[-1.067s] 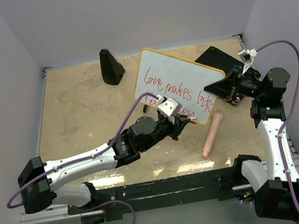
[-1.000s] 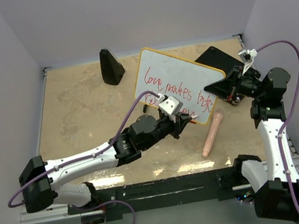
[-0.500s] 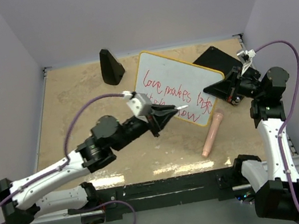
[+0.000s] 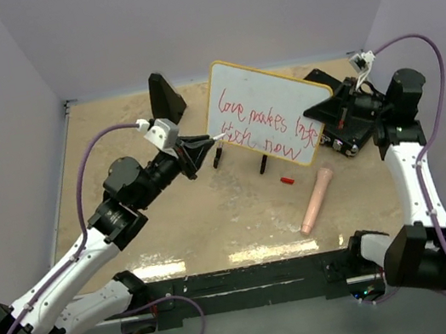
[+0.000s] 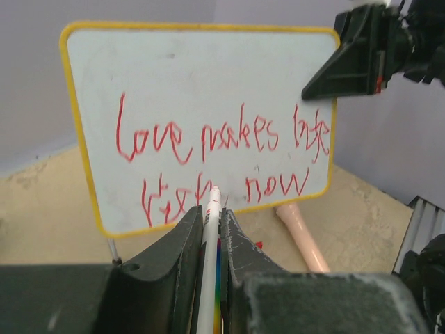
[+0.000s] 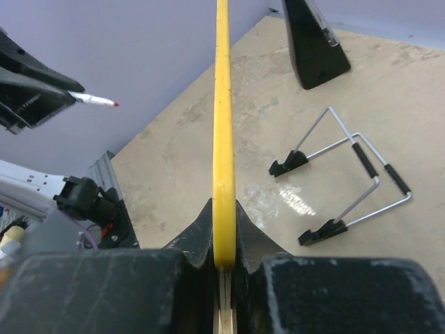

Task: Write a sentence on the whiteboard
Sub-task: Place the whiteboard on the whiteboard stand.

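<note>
The whiteboard [image 4: 257, 107], white with a yellow rim, is held upright off the table by my right gripper [image 4: 323, 111], which is shut on its right edge. The sentence [image 4: 266, 126] in red cursive fills two lines and faces the left wrist view [image 5: 215, 142]. In the right wrist view I see only the board's yellow rim [image 6: 222, 104] edge-on between the right gripper's [image 6: 224, 212] jaws. My left gripper [image 4: 202, 145] is shut on a white marker [image 5: 211, 223], whose tip points at the board's lower left, a short way off it.
A wire stand [image 6: 348, 174] with black feet [image 4: 218, 157] lies on the table under the board. A red cap [image 4: 288, 181] and a pink handle-shaped object [image 4: 315, 201] lie in front. A black wedge [image 4: 164, 98] stands at the back, a black block [image 4: 347, 132] at right.
My left arm has pulled back to the left with the marker, away from the board. My right gripper has moved the board back a little; the stand and the red cap now show.
</note>
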`<act>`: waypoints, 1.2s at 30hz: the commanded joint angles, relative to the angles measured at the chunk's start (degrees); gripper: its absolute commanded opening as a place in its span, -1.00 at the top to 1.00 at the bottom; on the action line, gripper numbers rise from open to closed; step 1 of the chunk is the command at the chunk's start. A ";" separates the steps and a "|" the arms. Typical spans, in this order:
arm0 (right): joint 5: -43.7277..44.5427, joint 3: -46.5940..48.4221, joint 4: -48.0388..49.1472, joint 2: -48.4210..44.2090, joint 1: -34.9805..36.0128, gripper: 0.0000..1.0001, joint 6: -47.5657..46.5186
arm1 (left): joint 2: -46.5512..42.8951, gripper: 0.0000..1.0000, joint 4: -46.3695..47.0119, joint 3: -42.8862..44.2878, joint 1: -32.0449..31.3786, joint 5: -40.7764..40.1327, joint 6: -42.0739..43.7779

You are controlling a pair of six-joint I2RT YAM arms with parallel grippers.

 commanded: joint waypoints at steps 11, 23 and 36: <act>5.45 15.43 5.30 24.60 8.89 1.00 -13.40 | -13.14 1.00 -2.22 -13.70 3.38 -4.79 -7.62; 2.90 15.88 11.10 35.87 10.57 1.00 -12.78 | -17.64 1.00 -5.30 -17.84 3.38 -8.39 -11.67; -0.87 14.03 13.12 39.47 10.48 1.00 -12.61 | -15.70 1.00 -3.19 -18.72 3.47 -7.34 -12.28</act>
